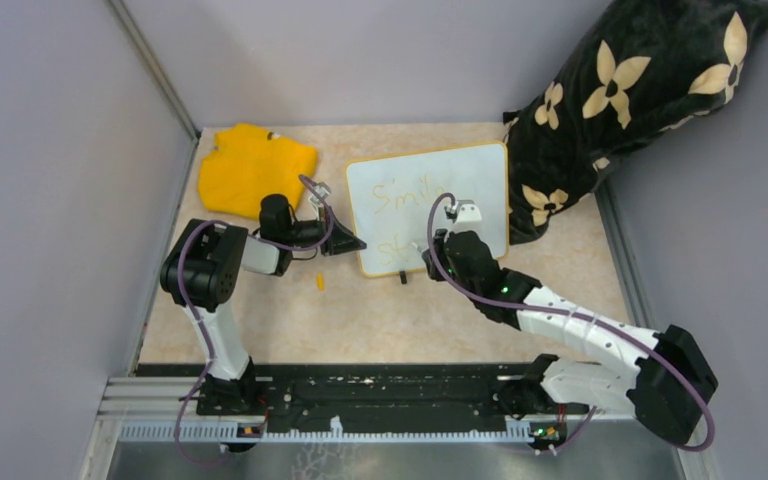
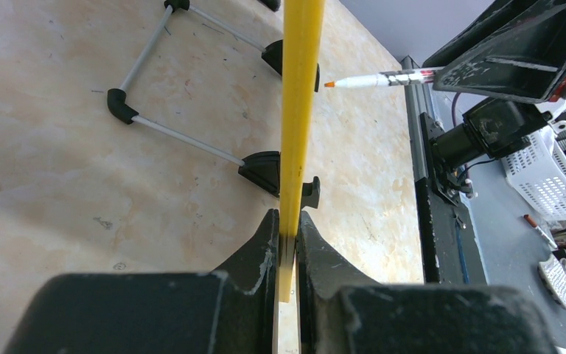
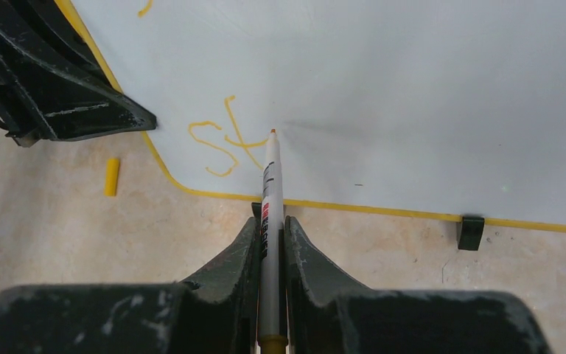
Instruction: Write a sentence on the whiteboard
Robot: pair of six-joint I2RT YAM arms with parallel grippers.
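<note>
Whiteboard (image 1: 472, 176) clamped in left end effector (image 2: 287, 219).

Both arms pair white links with bulky black joint housings. Purple cables (image 1: 428, 235) loop back from the jaws along the left arm (image 1: 222, 335) and right arm (image 1: 580, 325). A green light (image 1: 503, 291) glows behind the right jaws. The black, wedge-shaped jaws show pale scuffs.

Cloth (image 1: 255, 165) left of the whiteboard (image 1: 480, 185), pillow (image 1: 630, 100) right of it, small cap (image 1: 319, 283) before its near-left corner

Beige marbled table (image 1: 460, 320) — bearing yellow cloth (image 1: 253, 167), whiteboard (image 1: 480, 190), small yellow cap (image 1: 320, 283) and black flowered cushion (image 1: 620, 110).
</note>
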